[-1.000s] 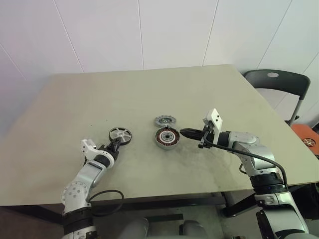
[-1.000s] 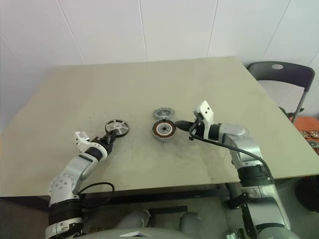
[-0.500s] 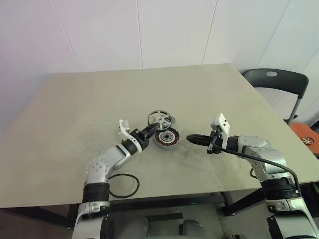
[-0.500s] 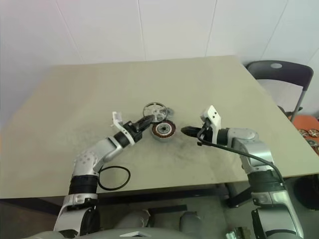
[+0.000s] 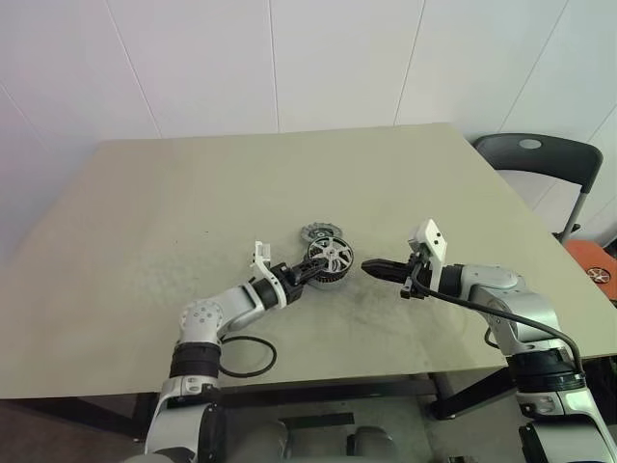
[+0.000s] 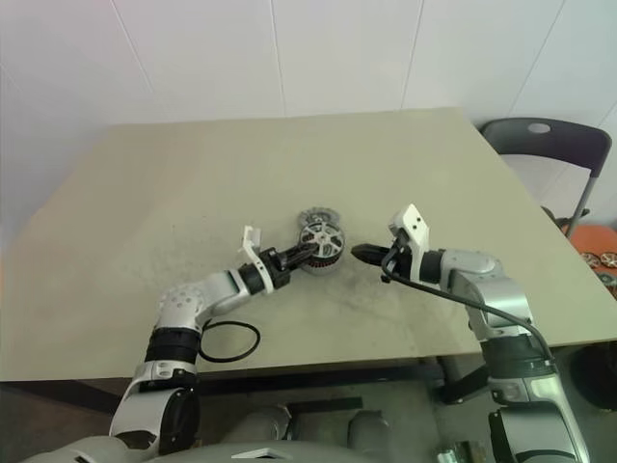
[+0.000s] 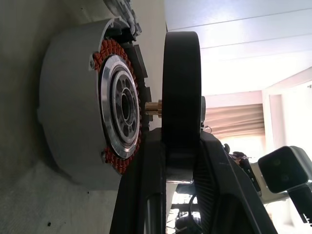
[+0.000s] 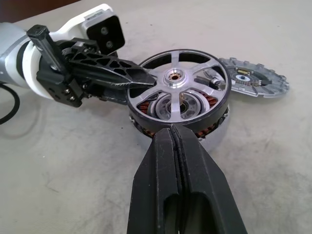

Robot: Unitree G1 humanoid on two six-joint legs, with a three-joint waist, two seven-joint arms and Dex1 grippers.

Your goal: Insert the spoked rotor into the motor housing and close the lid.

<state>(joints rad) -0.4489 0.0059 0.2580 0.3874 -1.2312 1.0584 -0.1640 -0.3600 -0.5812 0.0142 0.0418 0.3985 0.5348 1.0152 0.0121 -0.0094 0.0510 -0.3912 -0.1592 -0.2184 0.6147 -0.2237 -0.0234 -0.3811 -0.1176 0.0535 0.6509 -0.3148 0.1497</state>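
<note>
The left gripper (image 8: pixel 127 80), clamped on the spoked rotor's (image 8: pixel 178 84) rim, holds it just above the motor housing (image 7: pixel 80 105), shaft aimed at the bore, while the right gripper (image 5: pixel 371 265), shut and empty, waits beside.

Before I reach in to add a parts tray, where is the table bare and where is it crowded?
The table is bare along its far edge by the wall and across its left side. The middle is crowded: the left pincer holds the spoked rotor over the motor housing, the lid lies just behind, and the shut right pincer is close.
</note>
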